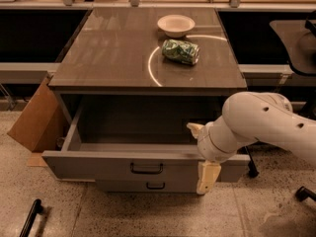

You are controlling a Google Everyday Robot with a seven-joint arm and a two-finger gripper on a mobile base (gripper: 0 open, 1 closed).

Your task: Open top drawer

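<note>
Top drawer (94, 165) pulled well out under the tabletop (113, 48), end effector (196, 158) at the right part of its front, fingers (207, 177) spread, one inside over the edge, the other hanging down in front.

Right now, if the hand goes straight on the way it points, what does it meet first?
Most likely the top drawer. The hand points down and left over its front panel, right of the handle, with its fingers open, one on each side of the panel. Depth is unclear, so this is a guess.
</note>
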